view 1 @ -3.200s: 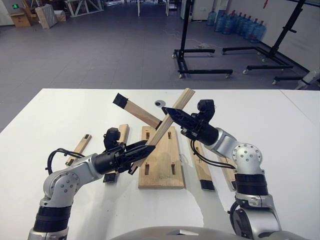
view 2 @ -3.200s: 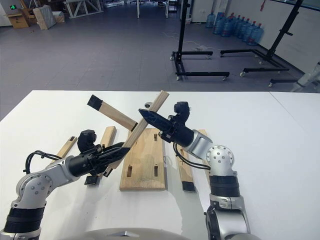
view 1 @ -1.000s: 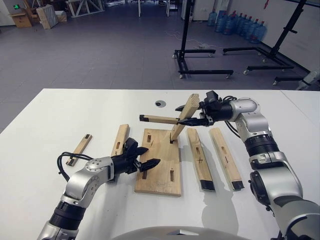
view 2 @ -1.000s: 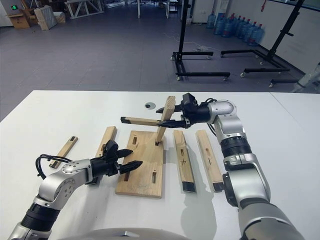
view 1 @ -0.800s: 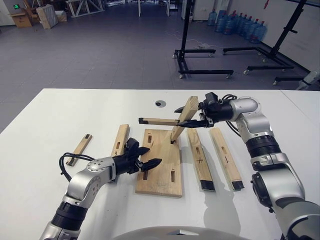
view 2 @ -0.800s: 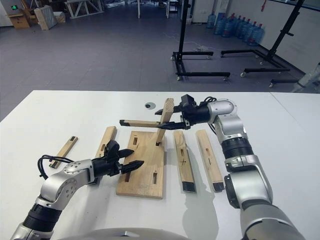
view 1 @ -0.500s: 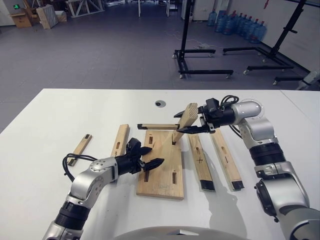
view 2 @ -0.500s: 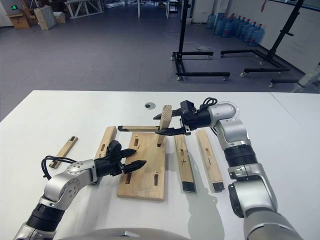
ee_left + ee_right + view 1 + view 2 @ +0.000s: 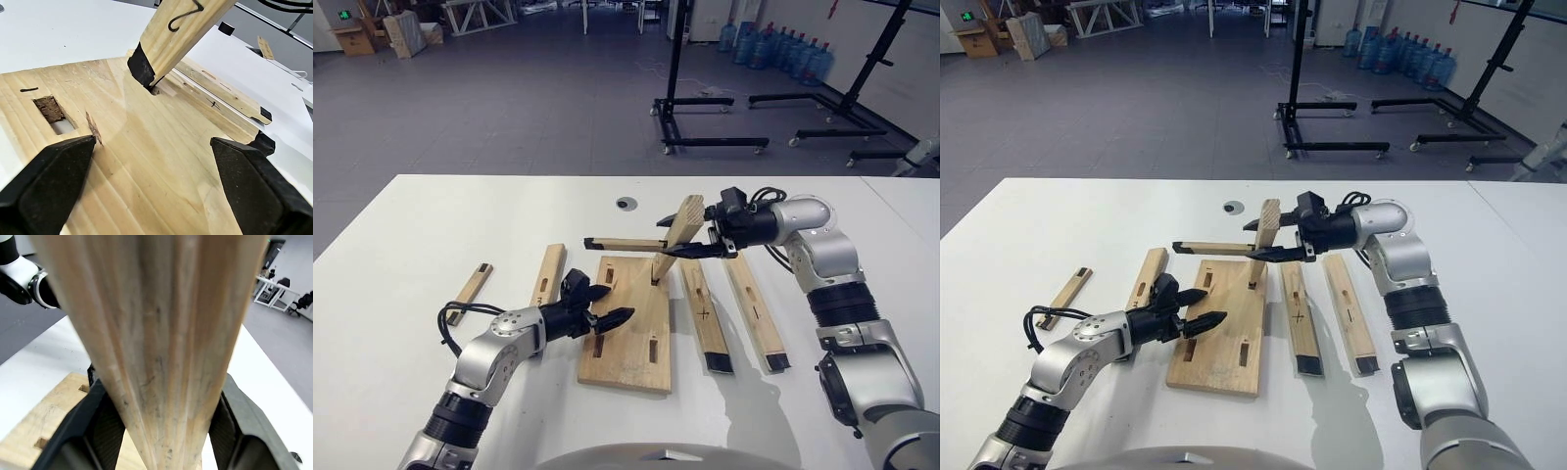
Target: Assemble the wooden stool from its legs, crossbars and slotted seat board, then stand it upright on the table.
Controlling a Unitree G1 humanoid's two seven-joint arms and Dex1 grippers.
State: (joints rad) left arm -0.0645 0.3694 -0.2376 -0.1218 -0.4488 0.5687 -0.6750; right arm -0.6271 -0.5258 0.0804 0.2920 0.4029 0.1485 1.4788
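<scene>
One seat board [image 9: 628,328] lies flat near the middle of the white table [image 9: 411,225], with three of its slots showing open

Legs, four in all:
- one tilted leg [image 9: 663,258] stands with its dark end in the slot at the board's 1 o'clock corner, its top leaning toward 1 o'clock
- two lying legs side by side at the board's 3 o'clock, the nearer leg [image 9: 703,313] just beside the board and the outer leg [image 9: 754,308] beyond it
- one left leg [image 9: 548,274] lying at the board's 10 o'clock

Crossbars, two:
- one joined crossbar [image 9: 619,243] sticks out of the tilted leg toward 9 o'clock, raised above the board's far end
- one short crossbar [image 9: 470,289] lies well apart at 9 o'clock, past the left leg

The right gripper [image 9: 677,235] comes in from 3 o'clock and pinches the tilted leg partway up, one finger on each side of the wood

The left gripper [image 9: 615,302] is over the board's 9 o'clock edge, its fingers [image 9: 49,186] spread wide with nothing between them; whether the tips touch the board cannot be told
</scene>
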